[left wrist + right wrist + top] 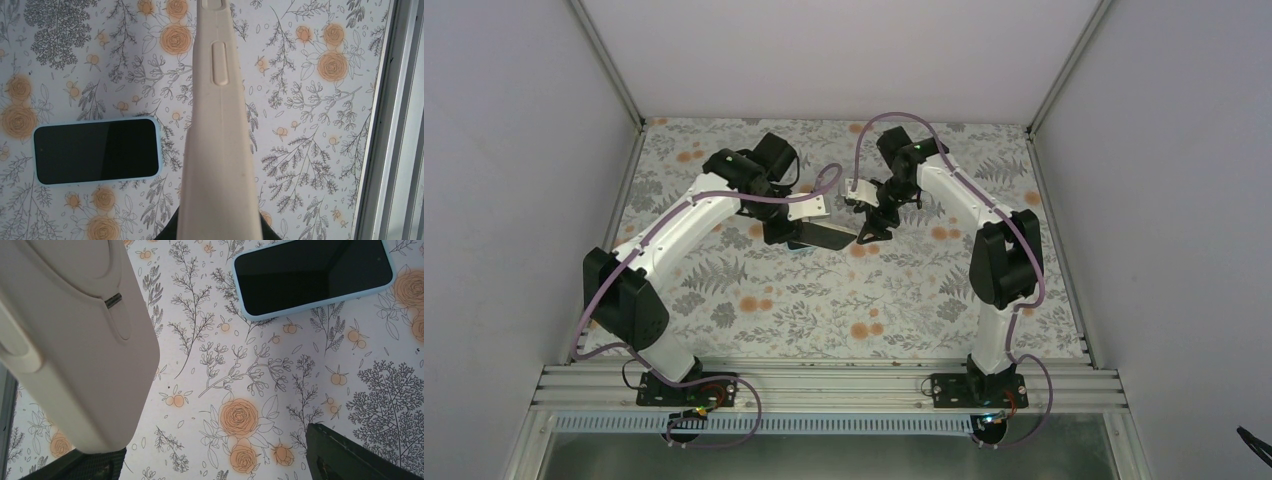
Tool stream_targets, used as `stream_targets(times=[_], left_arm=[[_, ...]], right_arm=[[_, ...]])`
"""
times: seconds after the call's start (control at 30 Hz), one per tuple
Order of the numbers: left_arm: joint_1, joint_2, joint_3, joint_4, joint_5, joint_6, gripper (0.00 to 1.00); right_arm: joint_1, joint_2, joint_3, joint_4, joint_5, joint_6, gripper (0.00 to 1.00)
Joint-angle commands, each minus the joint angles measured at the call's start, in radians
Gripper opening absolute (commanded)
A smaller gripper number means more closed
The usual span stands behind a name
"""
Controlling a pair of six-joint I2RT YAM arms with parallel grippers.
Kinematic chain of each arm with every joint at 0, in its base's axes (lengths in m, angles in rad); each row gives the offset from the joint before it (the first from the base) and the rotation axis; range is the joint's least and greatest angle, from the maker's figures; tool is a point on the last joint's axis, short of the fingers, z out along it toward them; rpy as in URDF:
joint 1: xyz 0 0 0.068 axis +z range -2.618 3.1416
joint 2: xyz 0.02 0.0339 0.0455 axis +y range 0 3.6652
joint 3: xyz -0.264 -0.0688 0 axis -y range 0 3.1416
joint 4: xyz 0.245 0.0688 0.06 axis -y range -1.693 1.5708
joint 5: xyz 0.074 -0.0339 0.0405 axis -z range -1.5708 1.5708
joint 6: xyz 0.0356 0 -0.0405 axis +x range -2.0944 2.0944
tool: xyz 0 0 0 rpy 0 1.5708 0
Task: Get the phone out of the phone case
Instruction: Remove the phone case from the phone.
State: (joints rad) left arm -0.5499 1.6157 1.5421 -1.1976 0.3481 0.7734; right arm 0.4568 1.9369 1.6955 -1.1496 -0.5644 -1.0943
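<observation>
Case: cream phone case (220, 150) held up off the mat, edge-on to the L wrist cam, side-button bumps showing. The R wrist cam sees its back face (75, 340). Its dark front side is vis. in the top view.
Phone: phone (96, 150) lies apart from the case, flat on the mat, dark screen up, light-blue rim all round. In the top view it sits mostly hidden under the left gripper and the case.
L gripper: left gripper (219, 234) pinches the case's lower end; dark finger bits show on either side of it.
R gripper: right gripper (215, 462) is spread wide w/ bare mat btwn the fingers. The case is beside one finger; can't tell if they touch.
Edges: metal frame rail (395, 125) runs down the right of the L wrist view, well apart from the phone.
Room: floral table mat (824, 300) is open all round the phone, side walls far off.
</observation>
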Motion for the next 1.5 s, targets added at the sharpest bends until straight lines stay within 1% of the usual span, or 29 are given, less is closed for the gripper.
stream_targets(times=[0.0, 0.2, 0.4, 0.63, 1.0, 1.47], left_arm=[[-0.021, 0.003, 0.046, 0.007, 0.067, 0.004, 0.02], [-0.043, 0.000, 0.046, -0.017, 0.103, 0.007, 0.02], [-0.052, -0.007, 0.046, -0.023, 0.135, 0.009, 0.02], [-0.054, -0.004, 0.060, -0.061, 0.183, 0.035, 0.02], [-0.061, 0.008, 0.083, -0.087, 0.249, 0.057, 0.02], [-0.073, 0.015, 0.106, -0.141, 0.308, 0.092, 0.02]], right_arm=[[-0.001, 0.017, 0.025, 0.054, 0.007, 0.025, 0.88], [-0.003, 0.040, 0.073, 0.102, 0.049, 0.062, 0.87], [-0.004, 0.045, 0.125, 0.139, 0.044, 0.093, 0.87], [-0.004, 0.044, 0.130, 0.189, 0.080, 0.115, 0.88], [-0.004, 0.047, 0.152, 0.235, 0.087, 0.149, 0.90], [-0.006, 0.050, 0.166, 0.250, 0.088, 0.148, 0.90]])
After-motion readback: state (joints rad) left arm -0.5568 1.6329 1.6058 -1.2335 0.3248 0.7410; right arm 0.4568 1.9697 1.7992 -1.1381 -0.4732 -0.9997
